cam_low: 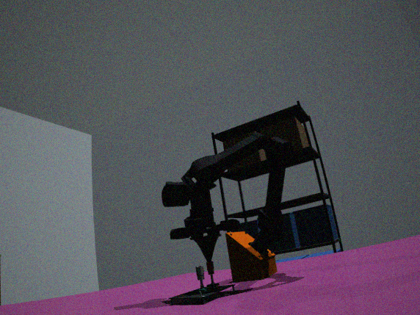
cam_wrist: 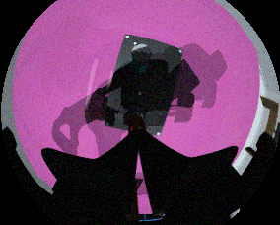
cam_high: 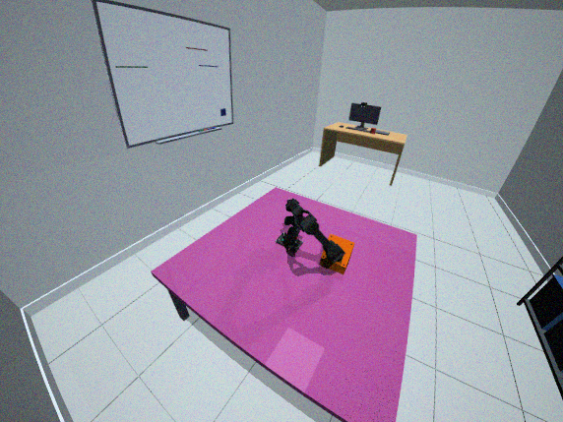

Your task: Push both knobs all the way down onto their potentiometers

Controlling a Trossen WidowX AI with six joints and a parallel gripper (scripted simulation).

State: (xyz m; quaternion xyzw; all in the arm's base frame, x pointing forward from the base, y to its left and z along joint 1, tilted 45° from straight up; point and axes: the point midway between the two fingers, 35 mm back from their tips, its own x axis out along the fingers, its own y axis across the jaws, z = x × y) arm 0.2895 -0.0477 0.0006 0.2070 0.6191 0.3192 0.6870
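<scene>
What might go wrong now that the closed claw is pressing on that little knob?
The shut gripper sits on the reddish knob; pushing off-centre might snap its potentiometer off the circuit board. The narrow tip could also slip sideways into the grey knob close beside it.

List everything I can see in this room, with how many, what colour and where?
Table: one, magenta, middle of the floor.
Circuit board: one, dark, on the table under the gripper.
Knobs: two, one greyish, one reddish, upright on the board, side by side.
Whiteboard: one, white, on a side wall.
Desk: one, wooden, against the far wall.
Monitor: one, black, on the desk.
Shelf unit: one, black, beyond the table.
Arm base: one, orange, on the table beside the board.
Arm: one, black, bent over the board.
Gripper: one, black, shut, its tip at the reddish knob.
</scene>
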